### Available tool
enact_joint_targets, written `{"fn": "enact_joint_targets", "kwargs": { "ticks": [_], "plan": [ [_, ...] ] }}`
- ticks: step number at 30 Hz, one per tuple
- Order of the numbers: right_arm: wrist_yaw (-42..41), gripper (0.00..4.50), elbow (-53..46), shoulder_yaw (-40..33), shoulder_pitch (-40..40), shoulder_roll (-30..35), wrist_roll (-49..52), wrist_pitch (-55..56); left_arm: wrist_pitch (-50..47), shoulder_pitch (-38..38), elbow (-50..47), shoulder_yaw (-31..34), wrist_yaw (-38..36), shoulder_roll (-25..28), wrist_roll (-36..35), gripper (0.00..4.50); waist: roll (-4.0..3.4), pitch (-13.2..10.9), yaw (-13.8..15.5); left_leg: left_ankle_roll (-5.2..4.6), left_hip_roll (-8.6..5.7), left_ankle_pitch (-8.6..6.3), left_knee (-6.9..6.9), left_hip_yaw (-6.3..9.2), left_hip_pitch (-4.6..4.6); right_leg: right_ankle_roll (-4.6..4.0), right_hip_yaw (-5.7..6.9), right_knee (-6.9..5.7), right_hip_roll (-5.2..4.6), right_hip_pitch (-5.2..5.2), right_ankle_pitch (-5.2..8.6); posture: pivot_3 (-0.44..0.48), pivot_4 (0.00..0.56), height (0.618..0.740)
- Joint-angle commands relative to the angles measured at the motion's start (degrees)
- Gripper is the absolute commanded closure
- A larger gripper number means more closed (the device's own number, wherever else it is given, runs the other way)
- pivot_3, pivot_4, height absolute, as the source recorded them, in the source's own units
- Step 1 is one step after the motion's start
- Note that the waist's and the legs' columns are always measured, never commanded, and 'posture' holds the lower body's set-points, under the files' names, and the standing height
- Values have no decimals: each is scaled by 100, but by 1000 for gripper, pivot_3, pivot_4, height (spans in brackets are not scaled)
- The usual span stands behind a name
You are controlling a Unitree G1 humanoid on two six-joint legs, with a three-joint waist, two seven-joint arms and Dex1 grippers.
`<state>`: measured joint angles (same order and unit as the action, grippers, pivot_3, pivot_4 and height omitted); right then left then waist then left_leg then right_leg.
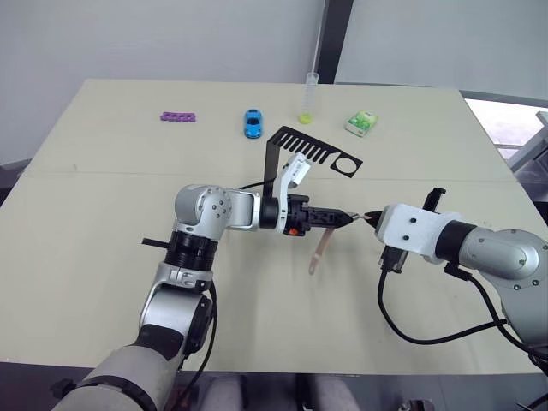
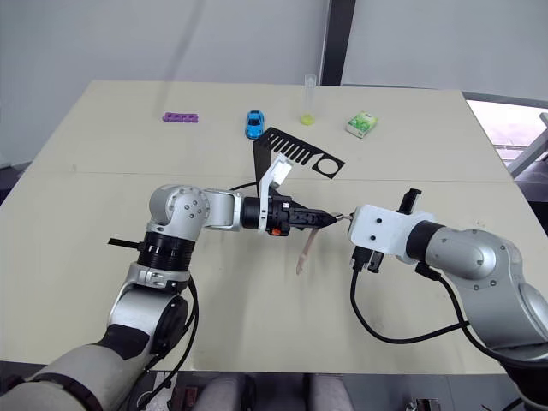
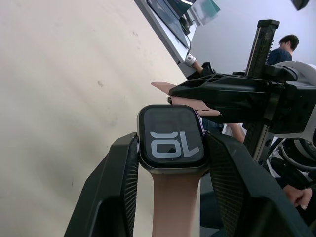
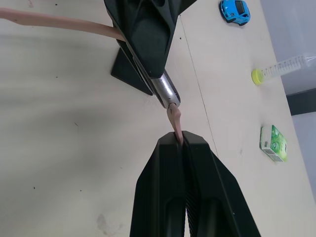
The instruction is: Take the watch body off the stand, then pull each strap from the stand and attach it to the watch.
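A: Where do we have the watch body [image 3: 172,139]?

B: At frame centre in the head views, clamped between the left gripper [image 1: 336,218]'s fingers above the table [image 1: 103,240]. Its long axis runs left to right; one strap [image 1: 319,251] hangs from it, drooping toward the lower frame.

A: And our right gripper [image 4: 178,140]?

B: Closed on the second strap [image 4: 175,120], a short pinkish strip whose far end meets the watch body's edge.

A: The stand [image 1: 301,152]?

B: Just above centre, comb arm pointing right.

A: Any containers?

B: A clear tube [image 1: 308,98] at the upper middle, beside a blue toy car [image 1: 253,122] and a green-white packet [image 1: 362,122]; we can't tell its contents.
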<state>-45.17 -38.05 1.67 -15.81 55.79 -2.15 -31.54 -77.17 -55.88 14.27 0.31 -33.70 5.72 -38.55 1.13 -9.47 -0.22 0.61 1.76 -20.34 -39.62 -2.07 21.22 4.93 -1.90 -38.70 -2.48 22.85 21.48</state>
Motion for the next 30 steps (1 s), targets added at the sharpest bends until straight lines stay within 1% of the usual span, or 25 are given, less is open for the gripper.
{"fn": "enact_joint_targets", "kwargs": {
  "ticks": [1,21,30],
  "plan": [
    [-82,4500,-192,-7,-135,49,-10,26,-9,-140,-254,12,29,-174,-109,2914,0,0,1,0,0,0,0,0,0,0,0,1,0,0,0,0,150,740],
    [-106,4500,-176,42,-188,40,-147,-67,-210,-140,-378,34,371,-432,-109,2914,0,0,2,0,0,0,0,0,0,0,0,0,0,0,0,0,150,740],
    [-95,4500,-159,-7,-191,-41,-48,-264,-204,-184,-475,128,365,-482,-210,2914,0,0,2,0,0,0,0,0,0,0,1,1,0,0,0,0,150,740]
  ]
}}
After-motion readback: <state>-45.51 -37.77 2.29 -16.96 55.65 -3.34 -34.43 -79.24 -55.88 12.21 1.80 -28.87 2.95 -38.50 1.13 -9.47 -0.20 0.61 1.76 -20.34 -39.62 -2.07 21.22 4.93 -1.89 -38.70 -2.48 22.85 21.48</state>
